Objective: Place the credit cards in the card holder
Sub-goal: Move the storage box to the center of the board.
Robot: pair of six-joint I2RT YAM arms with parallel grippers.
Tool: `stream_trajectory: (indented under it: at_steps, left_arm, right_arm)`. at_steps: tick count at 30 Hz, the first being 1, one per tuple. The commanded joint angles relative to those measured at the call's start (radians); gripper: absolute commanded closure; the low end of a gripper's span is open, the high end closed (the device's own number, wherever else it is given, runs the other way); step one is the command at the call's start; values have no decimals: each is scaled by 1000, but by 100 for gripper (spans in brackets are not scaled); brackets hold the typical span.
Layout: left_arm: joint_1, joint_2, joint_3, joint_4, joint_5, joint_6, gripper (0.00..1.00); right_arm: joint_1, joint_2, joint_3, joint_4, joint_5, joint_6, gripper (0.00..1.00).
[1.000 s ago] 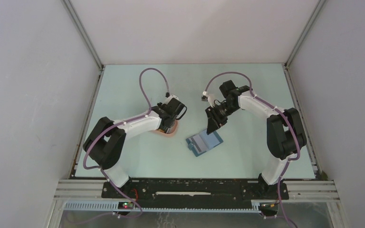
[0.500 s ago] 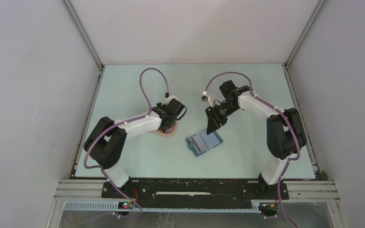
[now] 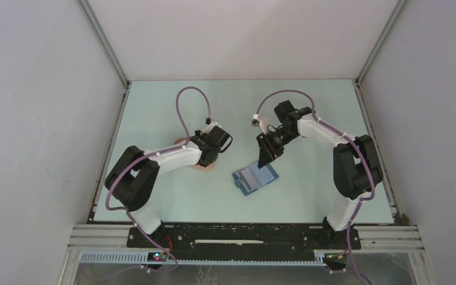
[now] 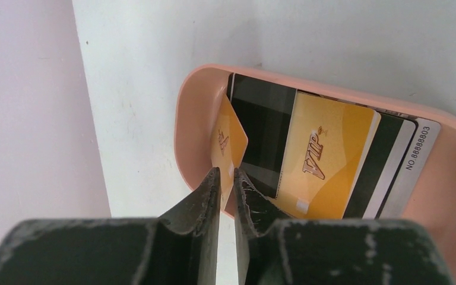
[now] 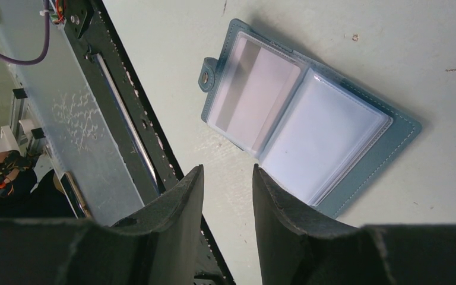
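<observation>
Nearest the arm bases, the dark-blue folding card holder [image 3: 255,178] lies spread open on the pale green bench [image 3: 154,113], its clear pockets facing up so that a card can be slid in from above. It sits between the two arms, well apart from the tray.

Just beyond it, the right gripper [image 5: 225,219] hangs over the holder's far edge with its jaws partly open and nothing between them. It looks stationed there to pin or steady the holder when a card arrives.

Further left, the salmon-pink oval tray [image 4: 184,119] holds the cards. The left gripper [image 4: 227,178] reaches down into its end, jaws drawn to a narrow slit and closing on one yellow-orange plastic card [image 4: 230,139]. That card stands tilted on edge against the tray wall, likely levered up there because a flat card gives the fingers no purchase.

Behind it, flat in the tray, lie a black plastic card [image 4: 267,119], a second yellow card [image 4: 326,154] marked VIP, and a whitish card [image 4: 421,148], overlapping one another.
</observation>
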Motion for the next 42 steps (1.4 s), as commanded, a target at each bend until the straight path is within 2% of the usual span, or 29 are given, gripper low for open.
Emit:
stream_trajectory:
  at_steps: [1,11,16,31,42]
  left_arm:
    - [7,-11,-29,36,-75,30,83]
    - [7,-18,-49,74,-116,55,92]
    - [12,-14,-55,89,-127,68,100]
    - [16,-34,-78,118,-148,85,100]
    - [22,-27,-82,122,-187,84,86]
  right_arm:
    - [-2,-14,22,-5,-18,-21,56]
    - [-1,-15,22,-8,-22,-21,56]
    - [-1,-16,23,-8,-22,-22,56]
    - [-3,-22,22,-9,-23,-23,56]
    - [-3,-27,22,-11,-26,-23,56]
